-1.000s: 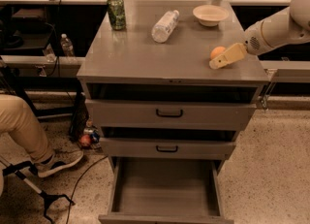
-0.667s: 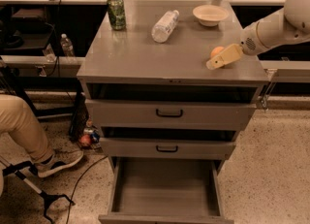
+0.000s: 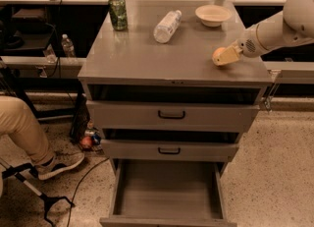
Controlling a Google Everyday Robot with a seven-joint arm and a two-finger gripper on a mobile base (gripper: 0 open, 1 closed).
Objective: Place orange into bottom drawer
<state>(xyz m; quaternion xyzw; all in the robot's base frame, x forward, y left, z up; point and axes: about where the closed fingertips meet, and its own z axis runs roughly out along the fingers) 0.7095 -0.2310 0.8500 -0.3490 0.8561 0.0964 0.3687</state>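
Note:
The orange (image 3: 217, 53) shows at the tip of my gripper (image 3: 224, 56), at the right side of the grey cabinet top (image 3: 147, 59) and just over its surface. The beige fingers (image 3: 230, 57) are closing around the orange, and my white arm reaches in from the right edge. The bottom drawer (image 3: 167, 191) is pulled open at the foot of the cabinet, and its plain grey inside holds nothing. It lies well below and to the left of the gripper. The two upper drawers with black handles are partly pulled out.
On the cabinet top stand a green can (image 3: 117, 12), a clear plastic bottle on its side (image 3: 167, 26) and a beige bowl (image 3: 212, 14). A seated person's leg and shoe (image 3: 29, 135) are at the left. Floor clutter with a small reddish ball (image 3: 86, 141) lies beside the cabinet.
My gripper at the orange has moved slightly to the left over the cabinet top. Nothing else has moved.

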